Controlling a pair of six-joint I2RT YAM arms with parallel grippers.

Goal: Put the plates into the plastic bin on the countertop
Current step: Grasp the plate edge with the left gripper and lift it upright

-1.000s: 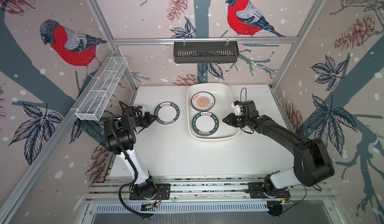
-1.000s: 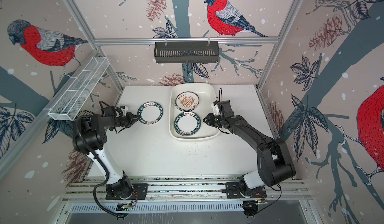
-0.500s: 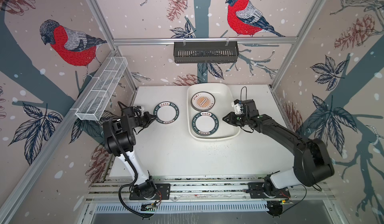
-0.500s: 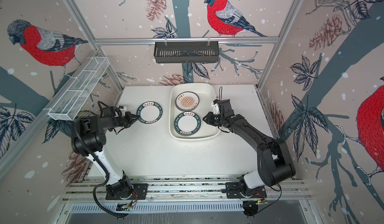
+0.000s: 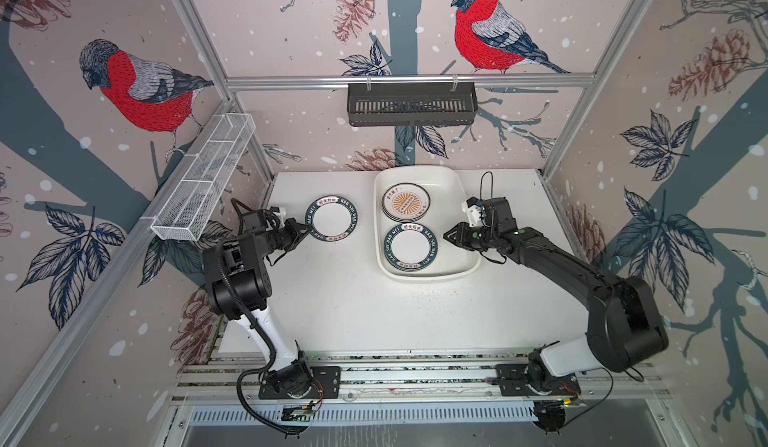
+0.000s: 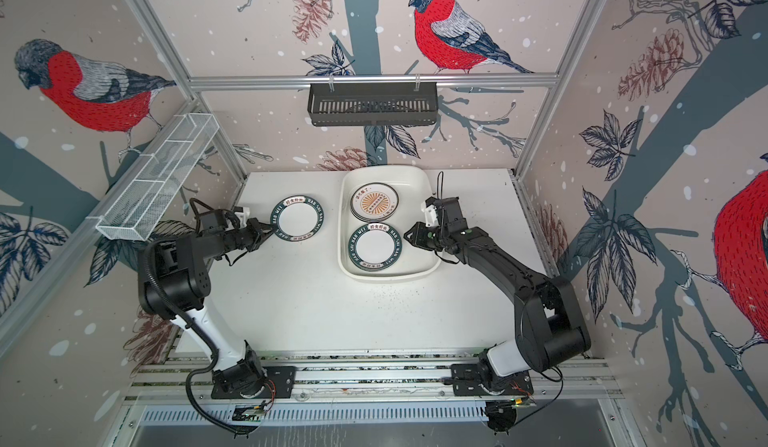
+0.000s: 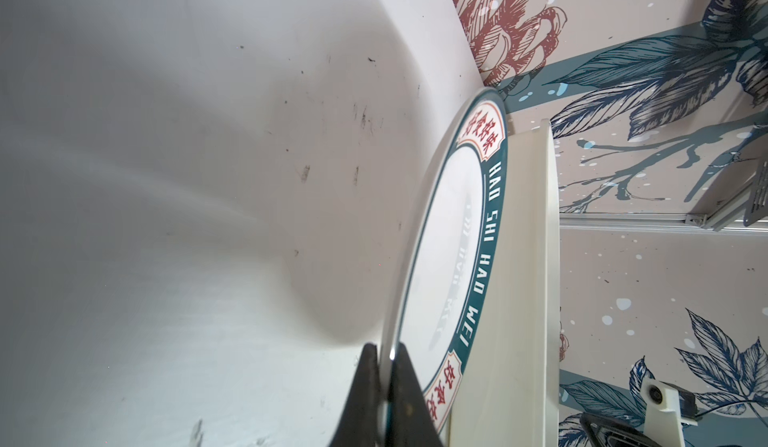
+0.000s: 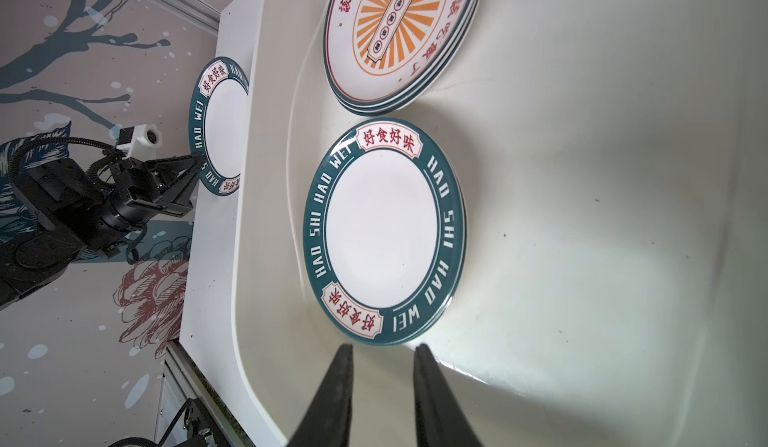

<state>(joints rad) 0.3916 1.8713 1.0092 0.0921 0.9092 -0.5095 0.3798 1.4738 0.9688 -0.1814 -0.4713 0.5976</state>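
Plate (image 5: 332, 219) rim within left pincer (image 5: 304, 230)

Bare countertop (image 5: 365, 241) lies between plate (image 5: 332, 225) and bin (image 5: 449, 187).

A black slotted basket (image 5: 411, 104) hangs by two hooks from a horizontal aluminium bar (image 5: 291, 81) at the upper centre of both top views. At the middle left of the frame a white wire-mesh tray (image 5: 203, 183), split by cross-wires into compartments, runs slantwise along the side wall. The walls carry pinkish wallpaper (image 5: 270, 29) printed with red-breasted birds (image 5: 141, 87), pine cones (image 5: 353, 4), dark leaves (image 5: 660, 141) and blue-grey branches, while ribbed aluminium rails (image 5: 415, 376) cross the lower part of the frame.
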